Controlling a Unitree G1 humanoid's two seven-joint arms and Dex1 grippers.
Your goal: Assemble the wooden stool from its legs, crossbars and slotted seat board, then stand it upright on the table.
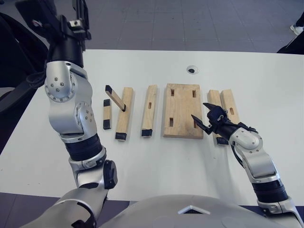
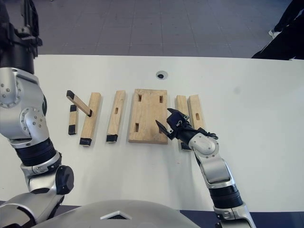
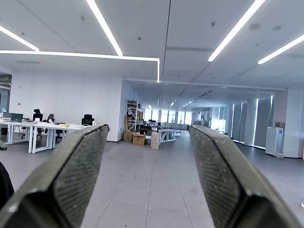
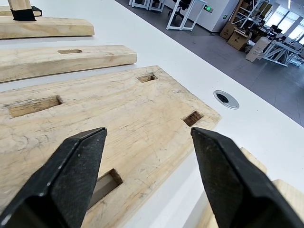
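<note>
The slotted seat board lies flat mid-table. To its left lie a leg, another leg with a black-tipped crossbar stuck in it at a slant, and a short crossbar. Two more legs lie side by side to the board's right. My right gripper hovers open over the board's right edge, with the board close beneath its fingers. My left gripper is raised high at the table's far left, open and holding nothing.
A round cable grommet sits in the white table behind the board. The table's front and right side are bare. Grey floor lies beyond the far edge.
</note>
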